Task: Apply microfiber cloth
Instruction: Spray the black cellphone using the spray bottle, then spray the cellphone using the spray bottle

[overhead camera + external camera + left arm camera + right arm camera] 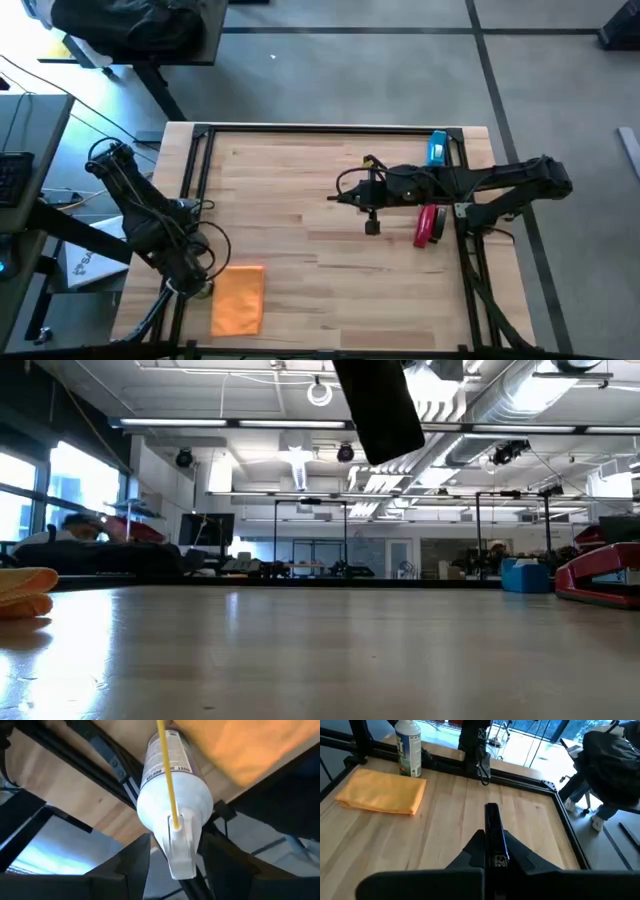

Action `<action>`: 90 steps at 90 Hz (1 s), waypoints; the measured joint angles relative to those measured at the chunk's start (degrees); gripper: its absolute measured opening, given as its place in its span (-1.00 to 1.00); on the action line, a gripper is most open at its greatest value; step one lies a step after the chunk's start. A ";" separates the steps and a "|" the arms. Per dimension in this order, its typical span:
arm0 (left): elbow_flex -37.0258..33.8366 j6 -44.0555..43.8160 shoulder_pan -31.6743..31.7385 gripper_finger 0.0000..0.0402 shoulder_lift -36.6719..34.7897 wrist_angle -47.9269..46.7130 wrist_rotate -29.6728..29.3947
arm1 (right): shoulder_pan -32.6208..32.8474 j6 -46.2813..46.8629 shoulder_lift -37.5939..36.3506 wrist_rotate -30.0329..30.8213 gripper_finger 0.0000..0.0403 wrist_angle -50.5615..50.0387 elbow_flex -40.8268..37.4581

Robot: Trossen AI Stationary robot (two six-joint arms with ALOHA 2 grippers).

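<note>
Right wrist view shows my right gripper clamped on a slim black phone, held edge-up above mid-table. My left gripper, at the near-left corner, grips a white spray can with a yellow straw. The microfiber cloth lies folded flat beside that can, long axis running front to back, well apart from the phone; my left arm is much nearer it. I judge phone and cloth must come together. The wooden table also carries a red stapler and a blue box.
</note>
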 joint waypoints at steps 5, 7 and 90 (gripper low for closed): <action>-0.02 0.58 0.00 -0.28 0.00 0.24 0.51 | 0.00 -0.04 0.02 0.01 -1.00 0.00 0.00; -0.02 0.86 0.00 -0.31 0.00 0.38 0.85 | 0.00 -0.04 0.01 0.01 -1.00 -0.01 0.00; 0.09 6.59 2.96 -0.88 -3.14 -3.17 -15.29 | 0.00 0.11 -2.94 0.10 -1.00 -0.49 -0.02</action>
